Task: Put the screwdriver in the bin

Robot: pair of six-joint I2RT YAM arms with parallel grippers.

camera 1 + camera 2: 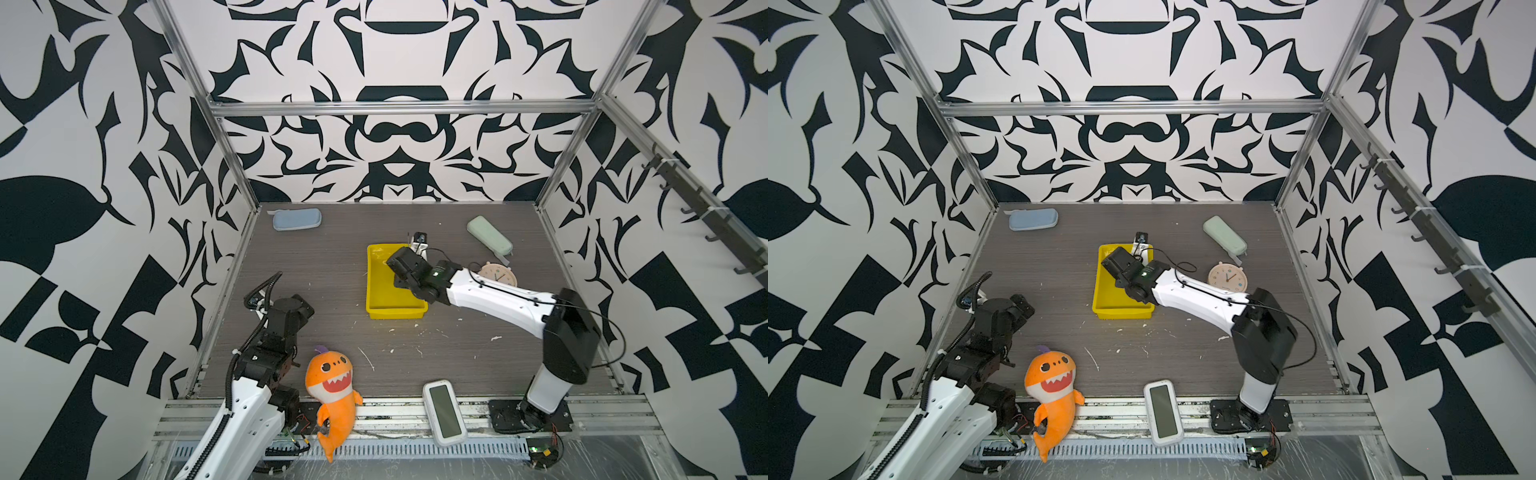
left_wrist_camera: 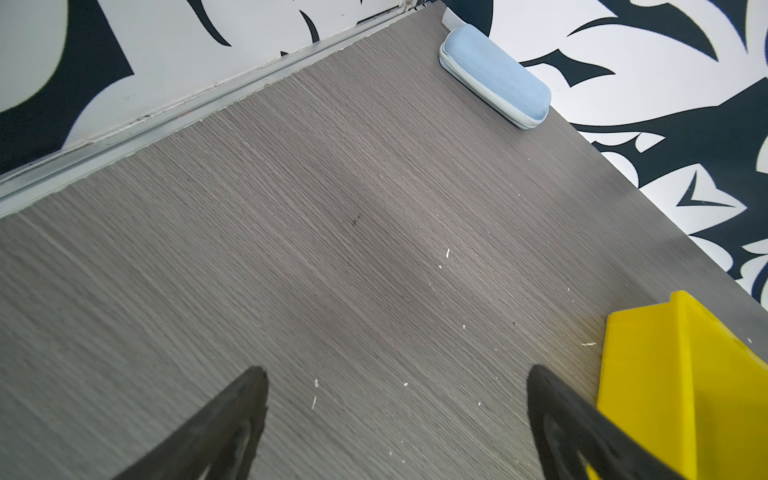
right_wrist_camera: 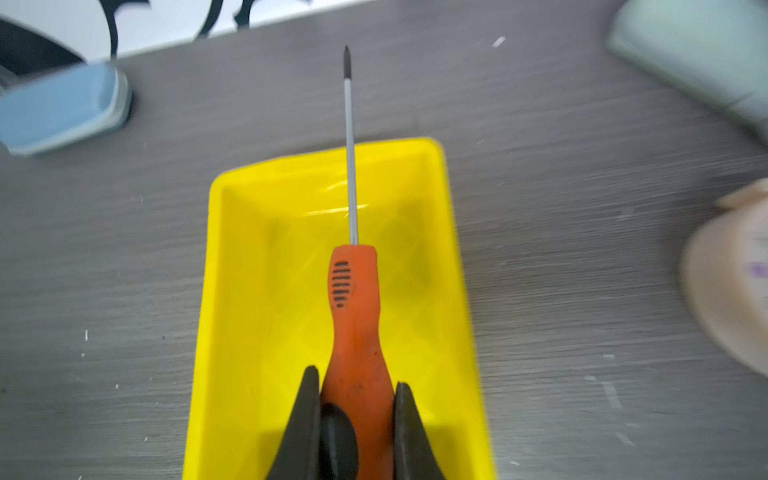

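screwdriver [image 3: 355,311] is clamped by its handle end in right gripper [image 3: 356,376], over bin [image 1: 395,311] at centre of a top view; long axis is aligned with bin's length, shaft pointing away. left gripper [image 2: 397,370] is open, farther off.

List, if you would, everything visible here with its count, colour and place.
screwdriver: 1, orange handle, over the bin
bin: 1, yellow, table centre
blue case: 1, pale blue, back left
green case: 1, pale green, back right
clock: 1, beige, right of bin
shark plush: 1, orange, front left
white device: 1, grey-green panel, front edge
table: 1, grey wood grain
left gripper: 1, black, open, front left
right gripper: 1, black, shut on the screwdriver
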